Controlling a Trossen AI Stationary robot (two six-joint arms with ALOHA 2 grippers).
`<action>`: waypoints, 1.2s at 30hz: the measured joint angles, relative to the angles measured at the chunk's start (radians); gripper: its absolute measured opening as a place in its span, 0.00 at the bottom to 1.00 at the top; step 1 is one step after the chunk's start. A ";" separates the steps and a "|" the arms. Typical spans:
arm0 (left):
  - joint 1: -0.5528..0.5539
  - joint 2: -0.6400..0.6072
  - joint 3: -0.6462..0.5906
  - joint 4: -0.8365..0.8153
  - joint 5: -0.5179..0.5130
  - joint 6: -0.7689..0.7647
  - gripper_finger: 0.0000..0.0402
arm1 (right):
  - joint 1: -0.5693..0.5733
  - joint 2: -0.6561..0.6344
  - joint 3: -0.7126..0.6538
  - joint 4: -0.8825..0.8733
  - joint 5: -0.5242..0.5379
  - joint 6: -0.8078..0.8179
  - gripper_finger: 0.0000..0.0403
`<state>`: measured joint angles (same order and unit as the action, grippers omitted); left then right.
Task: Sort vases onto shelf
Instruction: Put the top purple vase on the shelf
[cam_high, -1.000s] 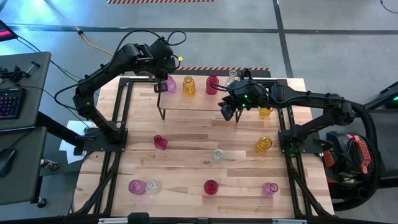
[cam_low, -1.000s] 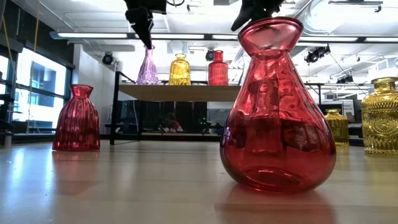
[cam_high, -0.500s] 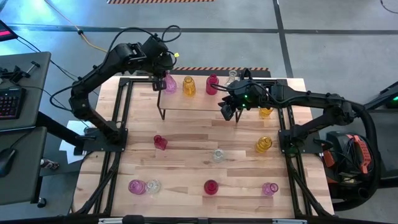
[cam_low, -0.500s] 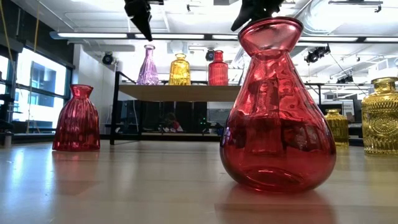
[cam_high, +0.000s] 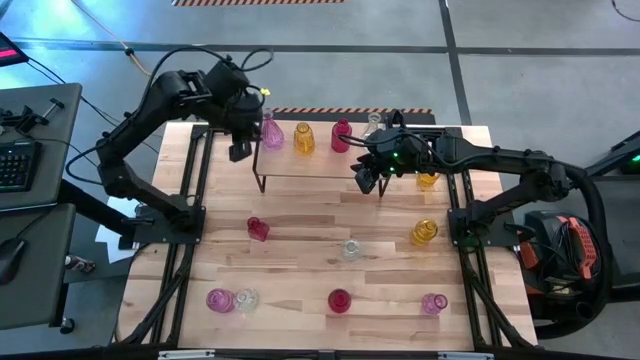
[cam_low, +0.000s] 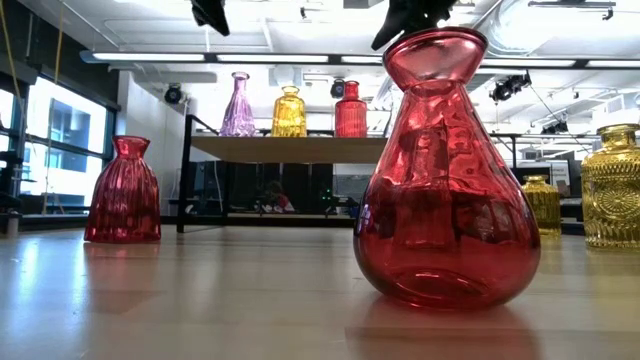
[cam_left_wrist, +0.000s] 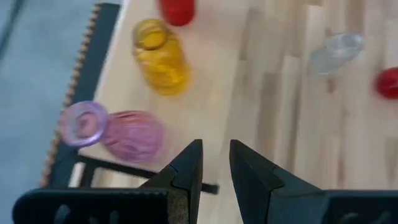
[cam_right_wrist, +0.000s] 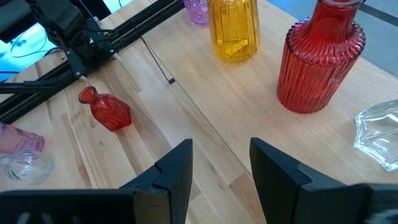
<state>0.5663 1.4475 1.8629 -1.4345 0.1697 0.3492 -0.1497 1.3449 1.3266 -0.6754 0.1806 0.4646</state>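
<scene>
The shelf (cam_high: 310, 165) stands at the table's far middle, and a row of vases stands upright on its wooden top: pink (cam_high: 271, 132) (cam_left_wrist: 127, 132), yellow (cam_high: 303, 138) (cam_left_wrist: 160, 56), red (cam_high: 341, 135) (cam_right_wrist: 320, 56) and clear (cam_high: 373, 123) (cam_right_wrist: 379, 134). My left gripper (cam_high: 238, 150) (cam_left_wrist: 214, 165) hangs just off the shelf's left end, above and to the left of the pink vase. It is open by a narrow gap with nothing in it. My right gripper (cam_high: 365, 180) (cam_right_wrist: 221, 165) hovers open over the shelf's right part, near the red vase, and holds nothing.
Loose vases stand or lie on the table: red (cam_high: 258, 228), clear (cam_high: 350, 249), yellow (cam_high: 424, 232) (cam_high: 427, 180), and along the near edge pink (cam_high: 220, 299), clear (cam_high: 246, 298), red (cam_high: 339, 300) (cam_low: 447, 170) and pink (cam_high: 433, 302). Bare wood lies between the shelf and them.
My left gripper has drawn up and away from the pink vase's neck, toward the table's left edge, turning at the wrist as it went. The pink vase has stayed upright on the shelf.
</scene>
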 joint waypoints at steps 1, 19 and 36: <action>0.000 0.000 -0.006 0.005 0.017 0.001 0.18 | 0.000 0.000 0.000 0.000 0.000 -0.001 0.35; 0.031 -0.194 -0.511 0.350 0.148 0.055 0.18 | -0.008 0.000 0.000 0.116 0.052 0.006 0.35; 0.116 -0.383 -0.891 0.959 0.146 -0.135 0.18 | -0.104 0.000 0.000 0.270 -0.016 -0.132 0.35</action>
<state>0.6824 1.0648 0.9717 -0.4756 0.3158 0.2145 -0.2541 1.3449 1.3266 -0.4055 0.1648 0.3324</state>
